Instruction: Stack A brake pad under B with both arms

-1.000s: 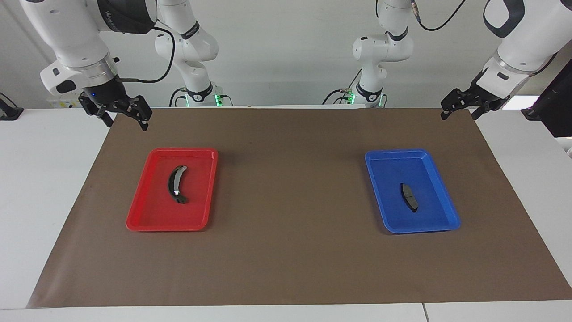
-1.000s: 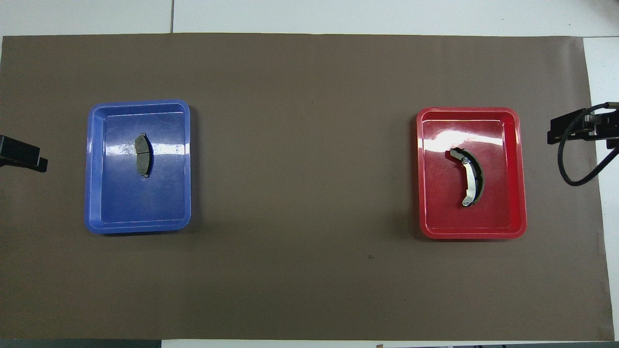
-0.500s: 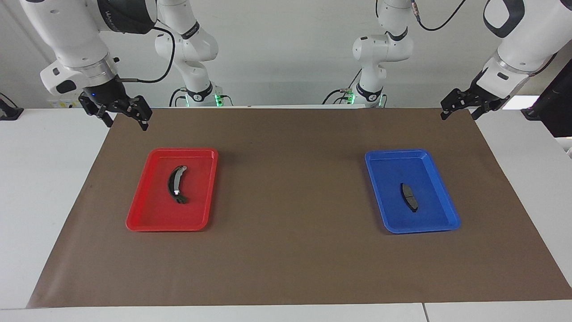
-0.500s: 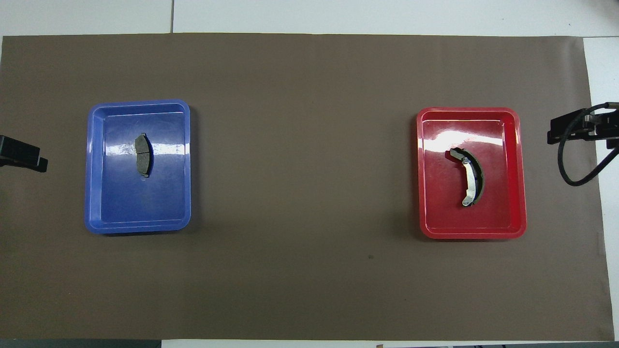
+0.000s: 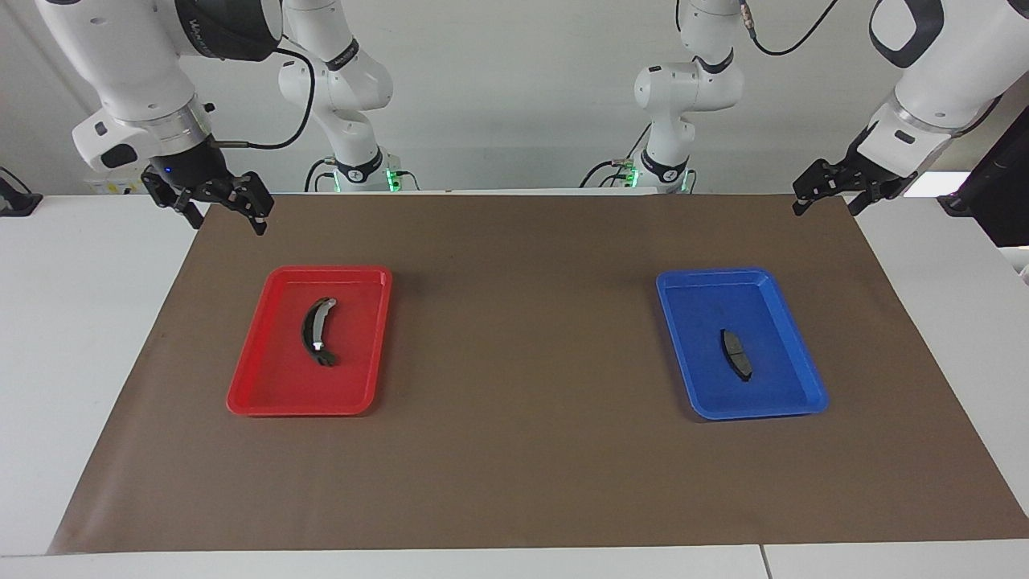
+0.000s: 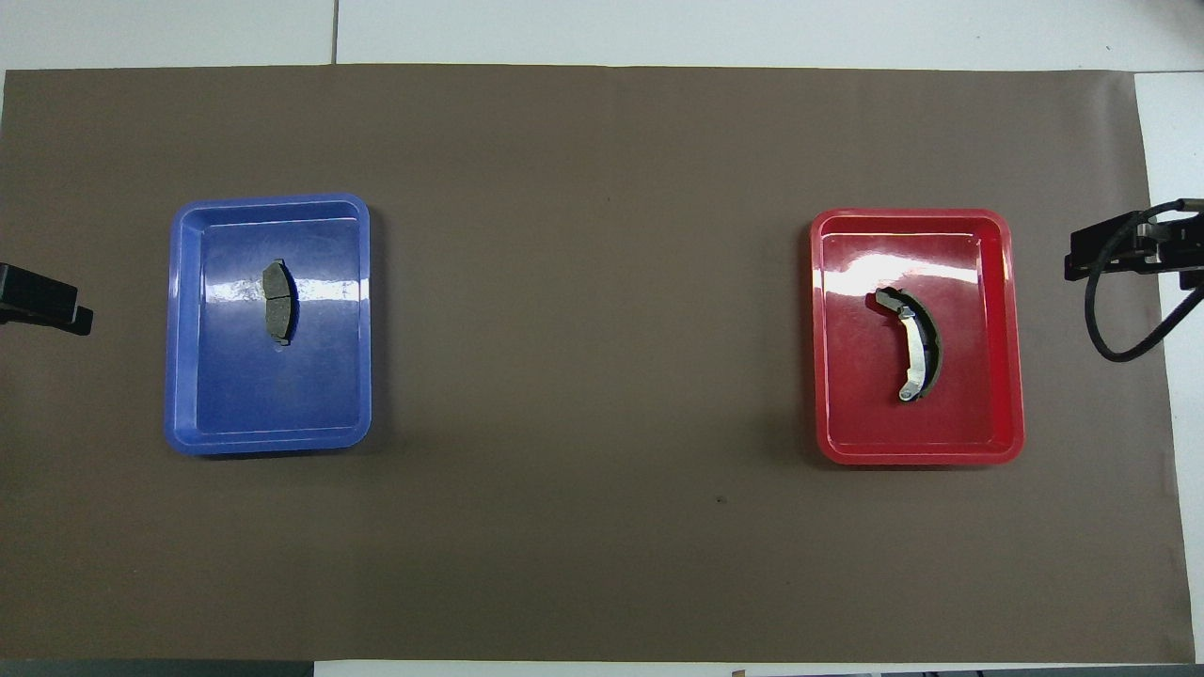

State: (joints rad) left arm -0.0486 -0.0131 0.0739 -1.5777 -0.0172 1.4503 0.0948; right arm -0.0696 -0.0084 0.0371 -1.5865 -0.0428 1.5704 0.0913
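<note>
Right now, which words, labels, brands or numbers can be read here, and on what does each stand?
Black band on the right arm's upper link: pale lettering, too blurred to read.
A brake pad, B, blue tray, red tray, brown mat: no text or marks readable.

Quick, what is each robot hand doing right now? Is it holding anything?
Left hand: open, holding nothing, up over the mat's edge at its own end.
Right hand: open, holding nothing, up over the mat's corner at its end.
</note>
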